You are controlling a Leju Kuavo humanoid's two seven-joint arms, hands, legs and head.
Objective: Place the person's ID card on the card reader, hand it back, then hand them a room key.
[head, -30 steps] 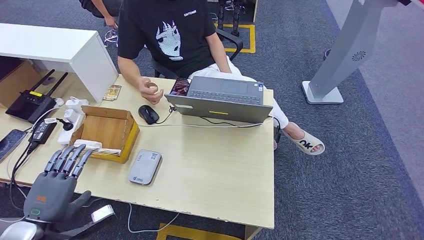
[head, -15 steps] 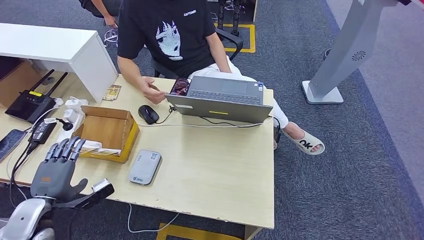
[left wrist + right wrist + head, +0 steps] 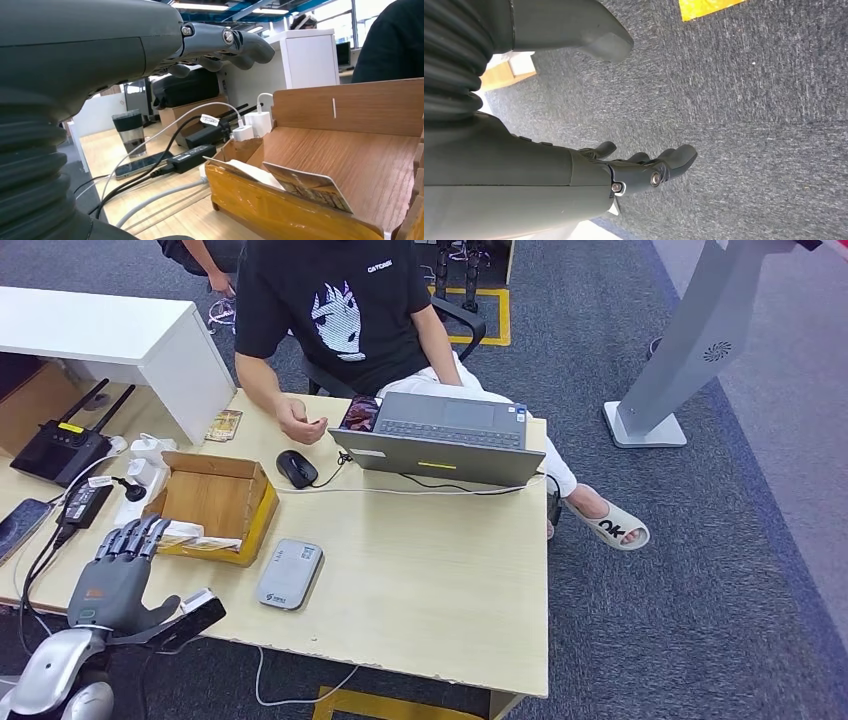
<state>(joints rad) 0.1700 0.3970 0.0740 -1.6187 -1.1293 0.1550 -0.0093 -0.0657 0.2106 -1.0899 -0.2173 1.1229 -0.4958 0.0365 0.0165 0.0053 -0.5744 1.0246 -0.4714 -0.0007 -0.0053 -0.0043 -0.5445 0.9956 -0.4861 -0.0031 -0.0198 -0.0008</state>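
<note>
My left hand (image 3: 120, 575) hovers open at the table's near left edge, its fingers (image 3: 135, 538) stretched toward the front wall of a low cardboard box (image 3: 212, 498). A few cards (image 3: 195, 534) lean inside that front wall; in the left wrist view these cards (image 3: 305, 186) sit just below and beyond my spread fingers (image 3: 235, 42), which hold nothing. The grey card reader (image 3: 289, 574) lies flat to the right of the box. A seated person rests a loosely curled hand (image 3: 303, 426) on the far side of the table; whether it holds a card I cannot tell. My right hand (image 3: 634, 172) hangs over carpet, holding nothing.
An open laptop (image 3: 445, 437) and a black mouse (image 3: 297, 468) with its cable lie between the person and the reader. A router (image 3: 62, 447), chargers (image 3: 140, 470) and a phone (image 3: 20, 523) crowd the left. A white cabinet (image 3: 120, 335) stands at the back left.
My left hand has sunk lower and pulled slightly back from the box's front wall. The person's hand has loosened from a fist and shifted a little.
</note>
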